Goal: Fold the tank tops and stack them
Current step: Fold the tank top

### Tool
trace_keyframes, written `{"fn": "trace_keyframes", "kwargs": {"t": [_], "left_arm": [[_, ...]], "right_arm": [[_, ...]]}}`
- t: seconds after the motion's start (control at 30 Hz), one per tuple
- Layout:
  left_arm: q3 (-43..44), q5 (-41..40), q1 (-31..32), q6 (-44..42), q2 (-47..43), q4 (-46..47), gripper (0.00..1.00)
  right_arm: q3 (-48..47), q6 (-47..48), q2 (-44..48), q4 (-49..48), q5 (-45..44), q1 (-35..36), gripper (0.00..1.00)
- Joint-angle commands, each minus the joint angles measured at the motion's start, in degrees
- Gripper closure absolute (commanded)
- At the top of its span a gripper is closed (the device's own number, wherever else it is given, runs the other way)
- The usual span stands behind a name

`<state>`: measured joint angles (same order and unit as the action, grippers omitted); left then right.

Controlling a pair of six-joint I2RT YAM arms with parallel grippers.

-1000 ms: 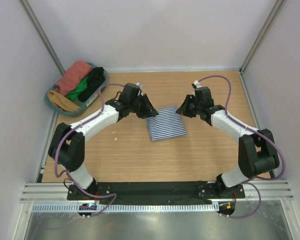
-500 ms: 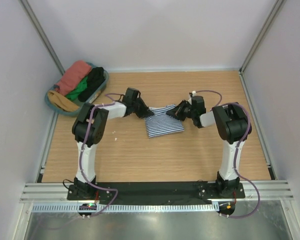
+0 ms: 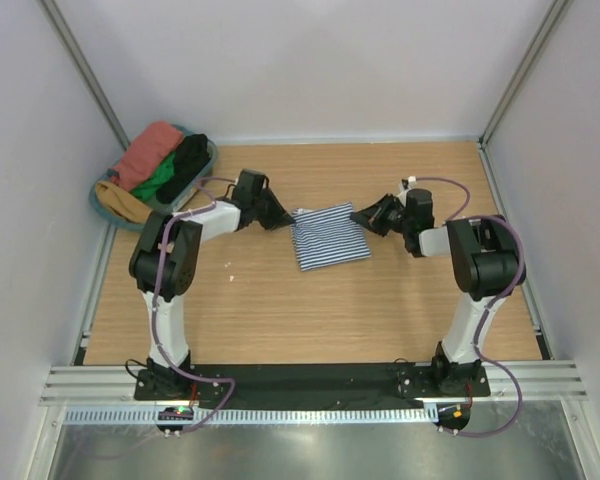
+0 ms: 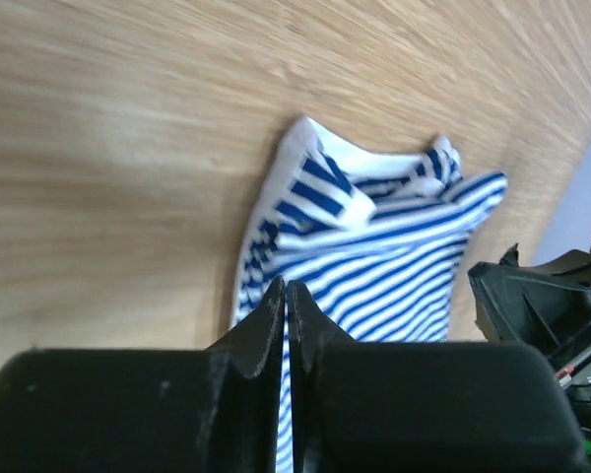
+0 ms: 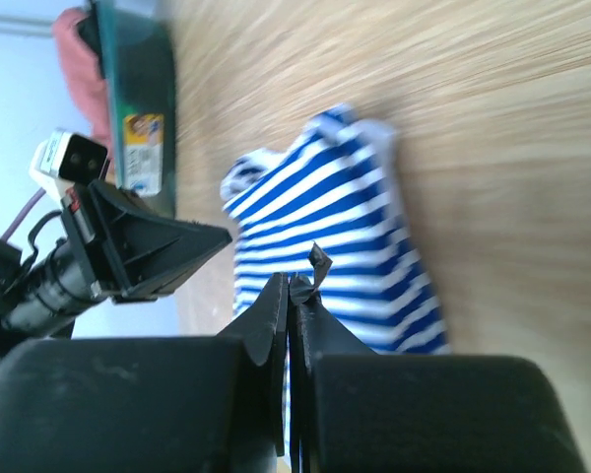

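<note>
Top external: folded striped tank top lies on table, between left gripper and right gripper. Wrist views: both finger pairs pressed together.

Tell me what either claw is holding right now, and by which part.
The left claw and right claw are both shut on the folded striped tank top, one at each side.

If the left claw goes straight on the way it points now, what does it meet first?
Probably the table, which lies just ahead of the shut left claw; their height difference is unclear.
</note>
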<state>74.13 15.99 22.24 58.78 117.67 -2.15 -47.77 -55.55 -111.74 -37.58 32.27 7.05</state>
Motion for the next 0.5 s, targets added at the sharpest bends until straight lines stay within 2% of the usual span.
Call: {"fn": "trace_keyframes", "kwargs": {"t": [0.0,0.17,0.3,0.47], "left_arm": [[-1.09,-1.4,0.78,-3.15,-9.36,-1.53,0.96],[0.49,-0.7,3.15,-2.98,-11.94,-2.07,0.94],[5.4,0.88,6.4,-1.66,-6.59,-2.59,0.95],[14.28,4.04,7.12,-0.25,4.83,-2.51,0.96]], "right_arm": [[1.71,3.77,8.97,0.48,3.93,0.42,0.98],[5.04,5.8,14.1,3.84,10.17,2.61,0.98],[7.95,2.82,13.22,-2.48,14.22,5.25,0.98],[8.57,2.21,7.43,-4.94,15.01,7.54,0.98]]}}
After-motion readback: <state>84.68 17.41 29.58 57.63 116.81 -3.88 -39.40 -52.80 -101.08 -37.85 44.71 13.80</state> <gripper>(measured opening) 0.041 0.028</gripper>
